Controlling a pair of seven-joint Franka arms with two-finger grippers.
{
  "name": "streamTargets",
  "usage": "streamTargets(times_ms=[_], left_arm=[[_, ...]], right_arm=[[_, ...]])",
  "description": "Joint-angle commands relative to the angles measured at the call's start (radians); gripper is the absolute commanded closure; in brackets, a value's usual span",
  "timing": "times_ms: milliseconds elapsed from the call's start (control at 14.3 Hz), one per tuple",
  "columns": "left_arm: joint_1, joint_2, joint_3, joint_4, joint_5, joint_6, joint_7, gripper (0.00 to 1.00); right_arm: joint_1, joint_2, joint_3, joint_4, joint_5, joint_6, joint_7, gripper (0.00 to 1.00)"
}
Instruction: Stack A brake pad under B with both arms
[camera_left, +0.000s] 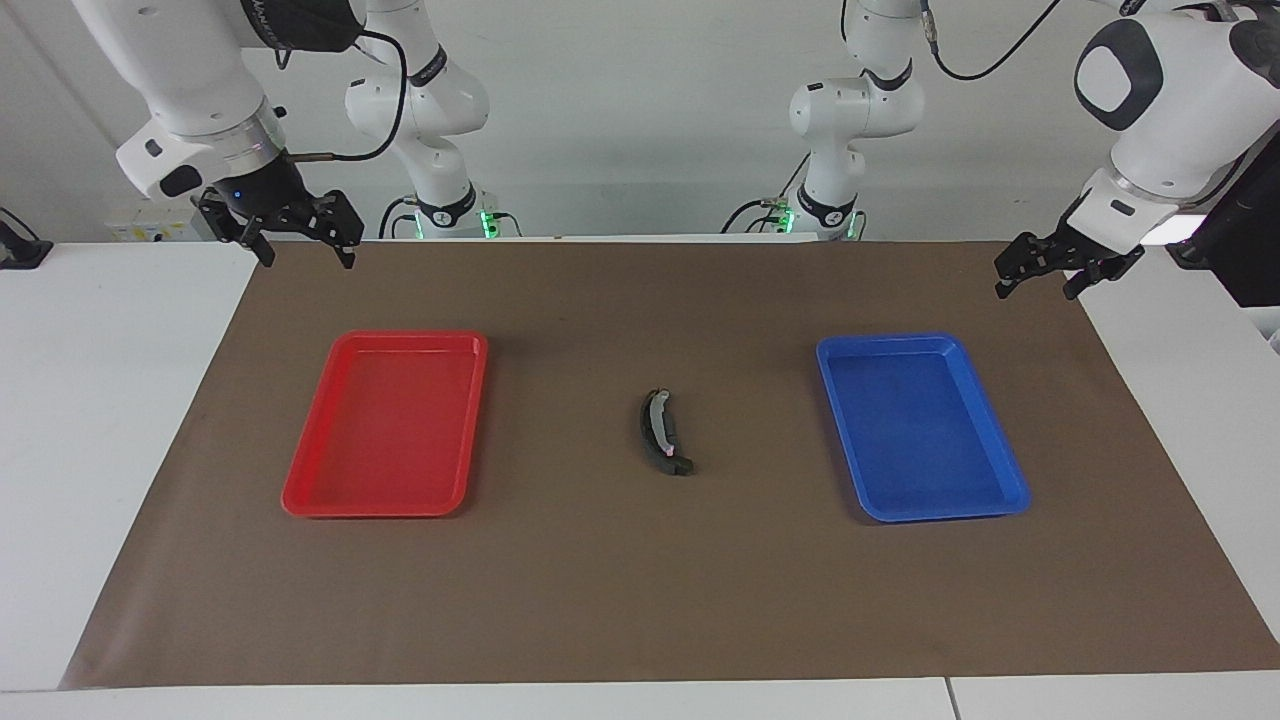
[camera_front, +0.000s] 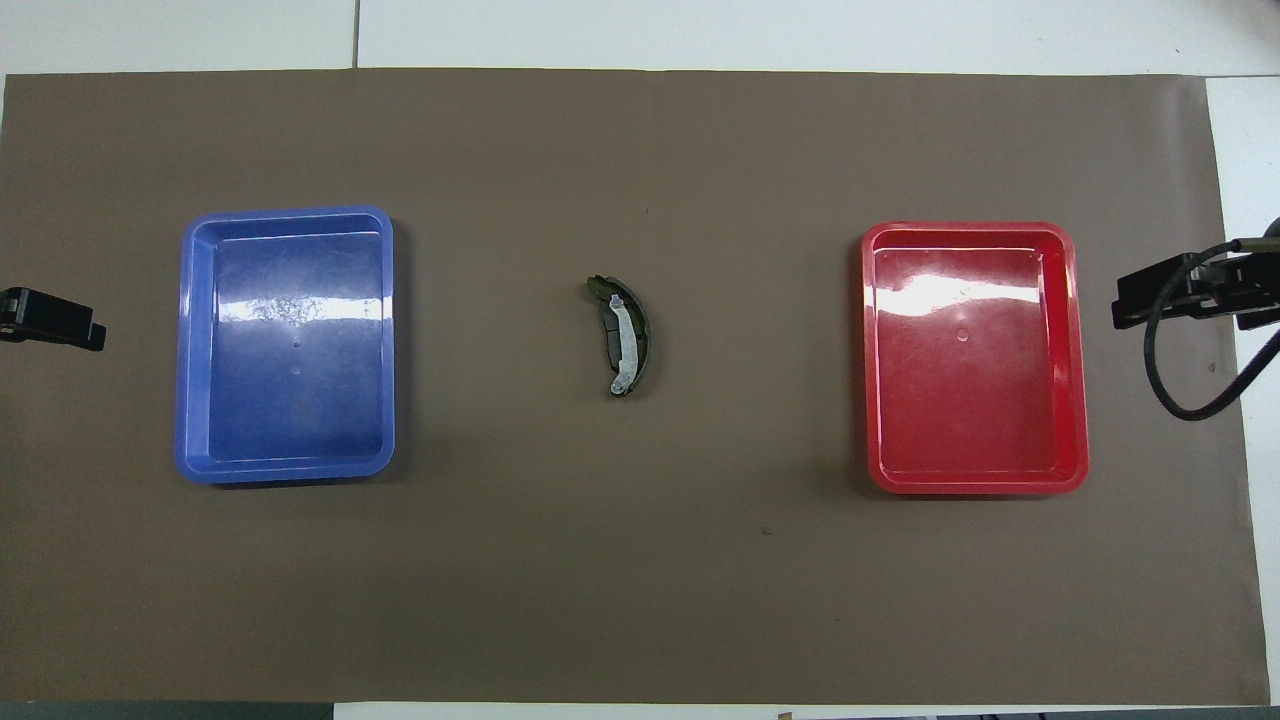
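B (camera_left: 662, 432), a thin black crescent with a pale grey strip along its face, lies on the brown mat midway between the two trays; it also shows in the overhead view (camera_front: 624, 336). Dark material shows along its edges, and I cannot tell whether this is the A brake pad; no separate short dark pad shows anywhere. My right gripper (camera_left: 308, 262) hangs open and empty over the mat's edge at the right arm's end, also in the overhead view (camera_front: 1180, 290). My left gripper (camera_left: 1033, 295) hangs open and empty over the mat's edge at the left arm's end (camera_front: 50, 320).
An empty red tray (camera_left: 300, 495) lies toward the right arm's end and an empty blue tray (camera_left: 1010, 490) toward the left arm's end, each level with B. The brown mat (camera_left: 640, 600) covers most of the white table.
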Motion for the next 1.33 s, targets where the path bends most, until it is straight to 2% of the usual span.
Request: streamTargets(times_ms=[0,1258], left_arm=[[0.011,-0.012,-0.008,0.001,-0.004,-0.005,0.004,0.02],[0.011,-0.012,-0.008,0.001,-0.004,-0.005,0.004,0.02]], right_arm=[[-0.012,-0.030,0.002,-0.043,0.005,0.037,-0.024,0.00],[-0.009,-0.025,0.004,-0.029,0.016,0.038,-0.038,0.00]])
